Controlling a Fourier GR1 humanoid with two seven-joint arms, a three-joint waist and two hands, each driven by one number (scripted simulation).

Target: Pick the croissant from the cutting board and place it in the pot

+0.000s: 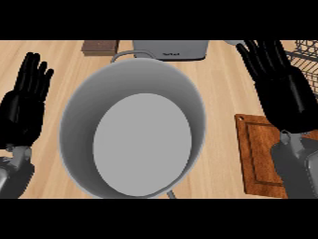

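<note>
Looking down, head view only. Pot point(77, 122) fills the counter's centre; nothing lies inside it. Cutting board point(258, 161) lies near, to the pot's right. Right hand point(285, 95) is open above the board's far edge, fingers straight, holding nothing; its forearm covers the board's right side. Left hand point(20, 109) rests open at the left edge, fingers up. The croissant is not visible, possibly hidden under the right arm. Judged step: the reach and pick. Advice: lower the right hand onto the board, close round the croissant's middle, lift above the pot's rim before moving left.
</note>
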